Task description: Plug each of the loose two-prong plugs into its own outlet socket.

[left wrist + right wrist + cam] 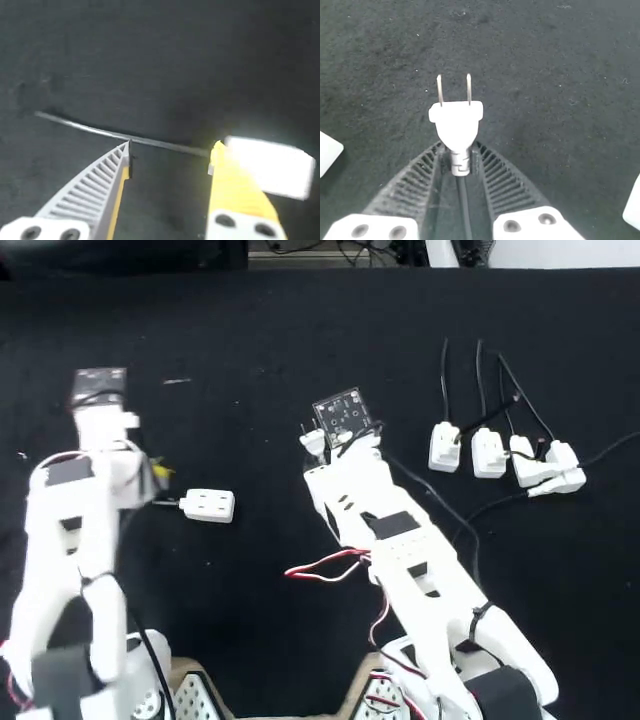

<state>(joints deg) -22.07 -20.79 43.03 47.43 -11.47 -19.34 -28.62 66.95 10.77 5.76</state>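
Seating the held plug looked like a two-arm job, so each view was read for alignment.

In the high view, the right pincer (pixel 325 453) sat clamped on a white plug (pixel 312 439) near the middle of the black bench (pixel 250 340), its prongs leading away from the arm. A white socket (pixel 208 504) lay to the left and nearer, well apart from the plug. The left pincer (pixel 155 478) hung just left of that socket. A group of white plugs and blocks (pixel 488 452) with black cords lay at the far right; I could not tell which of them were mated.

In the left wrist view, the left pincer (pixel 172 150) stood apart. Its grey finger tip touched a thin cord (pixel 100 131) and its yellow finger sat at the edge of the socket (pixel 272 167). It gripped nothing. My judgement was that it should shift onto the socket's body and close there, not on the cord, so the light block could not slide when pushed.

In the right wrist view, the right pincer (pixel 457 150) gripped the plug (pixel 456 115) by its neck, with both prongs straight and level above the bench. That grip looked centred. The plug should be brought round to face the slots squarely and pushed along the prongs' own line, because a skewed approach would likely shove the socket aside.
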